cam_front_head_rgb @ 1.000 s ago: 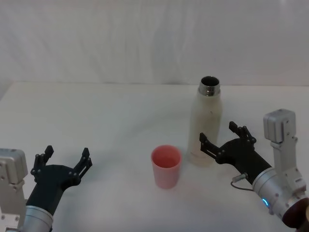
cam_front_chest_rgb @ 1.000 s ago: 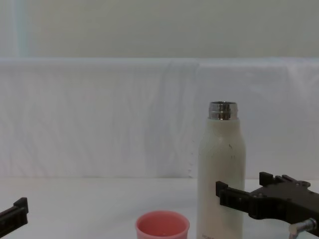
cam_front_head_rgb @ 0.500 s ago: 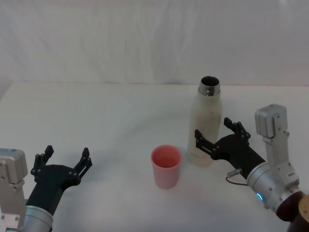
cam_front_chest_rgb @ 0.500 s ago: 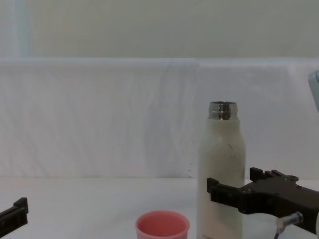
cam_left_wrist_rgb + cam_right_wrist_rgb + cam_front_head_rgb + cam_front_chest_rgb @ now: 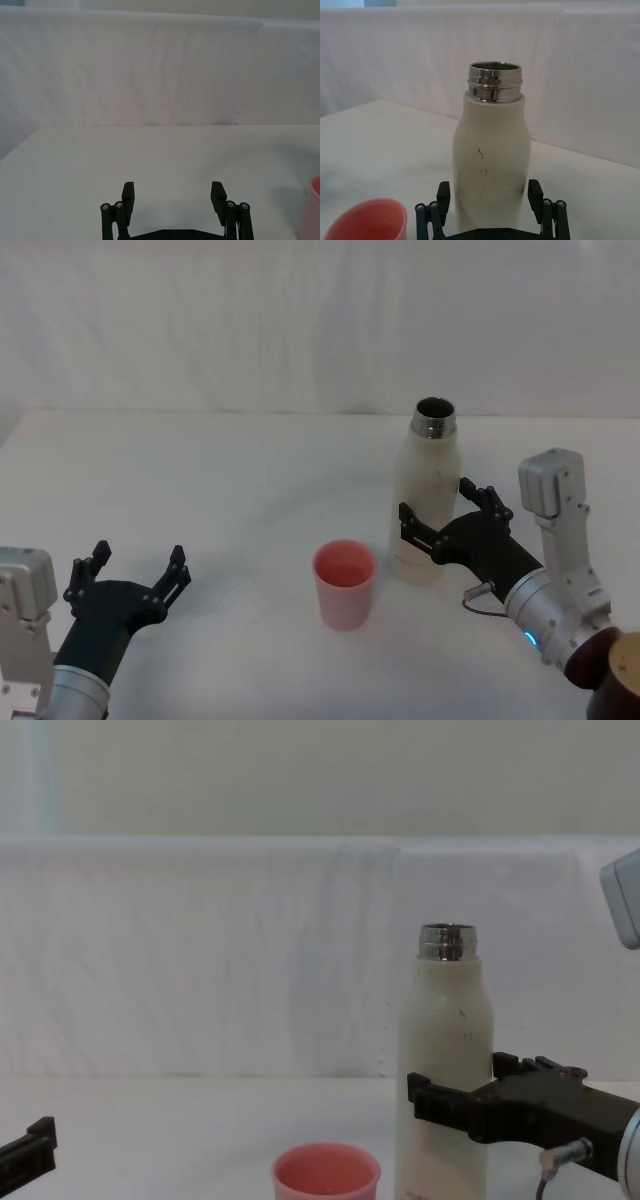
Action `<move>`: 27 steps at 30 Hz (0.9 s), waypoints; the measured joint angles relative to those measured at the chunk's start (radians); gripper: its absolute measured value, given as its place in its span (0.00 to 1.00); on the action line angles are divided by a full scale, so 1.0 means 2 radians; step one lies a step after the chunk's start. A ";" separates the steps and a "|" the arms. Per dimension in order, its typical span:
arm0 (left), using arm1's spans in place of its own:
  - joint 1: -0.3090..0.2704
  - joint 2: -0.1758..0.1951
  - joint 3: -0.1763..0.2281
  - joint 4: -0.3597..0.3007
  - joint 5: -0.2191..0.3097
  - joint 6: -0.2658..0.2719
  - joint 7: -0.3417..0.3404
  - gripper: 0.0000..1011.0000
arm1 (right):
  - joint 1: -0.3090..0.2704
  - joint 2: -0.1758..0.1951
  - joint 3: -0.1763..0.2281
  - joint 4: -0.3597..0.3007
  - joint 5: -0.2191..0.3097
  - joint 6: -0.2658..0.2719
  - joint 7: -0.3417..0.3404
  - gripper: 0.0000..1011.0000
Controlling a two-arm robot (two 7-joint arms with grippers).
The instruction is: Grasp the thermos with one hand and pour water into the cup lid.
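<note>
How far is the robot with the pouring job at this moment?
Nothing is poured yet. The thermos stands upright, uncapped, beside the cup lid. In hand: the right gripper, open, has a finger on each side of the bottle's body. Left: closing, lifting, tilting over the cup. The left gripper sits open, far off.

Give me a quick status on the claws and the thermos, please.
Right claw open, straddling the upright thermos. Left claw open, parked near left. Cup lid upright beside the thermos, a right claw finger between.

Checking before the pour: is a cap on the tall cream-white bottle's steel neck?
No: the thermos shows an open steel mouth, no cap, in the right wrist view.
</note>
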 joint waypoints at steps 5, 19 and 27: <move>0.000 0.000 0.000 0.000 0.000 0.000 0.000 0.99 | 0.006 -0.004 -0.002 0.007 -0.001 0.001 0.000 0.99; 0.000 0.000 0.000 0.000 0.000 0.000 0.000 0.99 | 0.018 -0.011 -0.004 0.022 -0.004 0.000 -0.001 0.99; 0.000 0.000 0.000 0.000 0.000 0.000 0.000 0.99 | 0.022 -0.015 -0.006 0.027 -0.007 0.000 -0.004 0.99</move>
